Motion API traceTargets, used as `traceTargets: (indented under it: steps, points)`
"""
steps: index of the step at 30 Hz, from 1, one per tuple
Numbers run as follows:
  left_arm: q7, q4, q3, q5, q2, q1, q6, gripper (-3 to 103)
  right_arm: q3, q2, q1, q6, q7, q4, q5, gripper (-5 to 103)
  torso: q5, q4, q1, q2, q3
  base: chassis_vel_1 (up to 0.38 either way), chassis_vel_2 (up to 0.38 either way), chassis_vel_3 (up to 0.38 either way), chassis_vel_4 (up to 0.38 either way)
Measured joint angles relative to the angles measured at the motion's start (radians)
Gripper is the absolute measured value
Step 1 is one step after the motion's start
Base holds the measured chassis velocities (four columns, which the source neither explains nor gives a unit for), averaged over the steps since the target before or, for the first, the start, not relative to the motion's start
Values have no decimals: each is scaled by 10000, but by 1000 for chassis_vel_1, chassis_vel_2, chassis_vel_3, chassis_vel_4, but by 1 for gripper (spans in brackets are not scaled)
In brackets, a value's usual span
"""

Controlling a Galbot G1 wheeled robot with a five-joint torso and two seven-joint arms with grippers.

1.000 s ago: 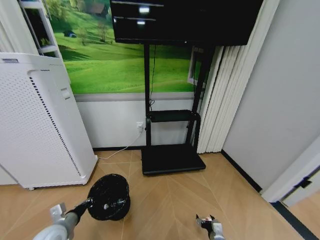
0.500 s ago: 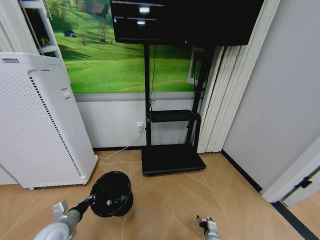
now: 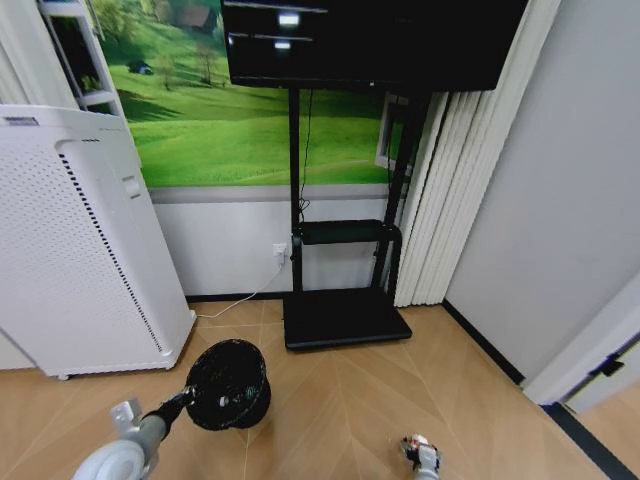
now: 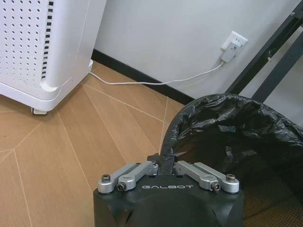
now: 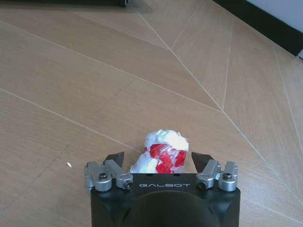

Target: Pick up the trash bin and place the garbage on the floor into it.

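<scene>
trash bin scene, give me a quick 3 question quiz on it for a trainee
1. True or false: the left pincer is shut on the rim of the bin.
2. What lies between the fingers of the right pincer? A) a clear bottle B) a crumpled white-red wrapper C) a red tube
3. Fill in: the bin is lined with a black ____.

Key
1. True; in the left wrist view the fingers meet on the rim.
2. B; the wrapper lies on the floor between the open fingers, not yet gripped.
3. liner.
</scene>
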Motion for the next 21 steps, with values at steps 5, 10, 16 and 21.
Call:
traceTargets:
  steps: [5,10,16,21]
  points:
    - [1,59,139,-1,7,-75,-47,4,5,-89,-90,44,-76,-18,117,64,-1,0,0,0,0,0,0,0,0]
    - [0,86,229,43,-10,-112,-83,4,32,-134,-225,67,-105,167,137,48,0,-1,0,0,0,0,0,0,0]
    - [-1,90,335,94,-9,-126,-91,4,100,-257,-410,90,-99,610,136,32,1,-1,0,0,0,0,0,0,0]
    - [-2,124,484,172,47,-156,-96,4,243,-493,-630,209,-282,1264,122,28,1,-1,0,0,0,0,0,0,0]
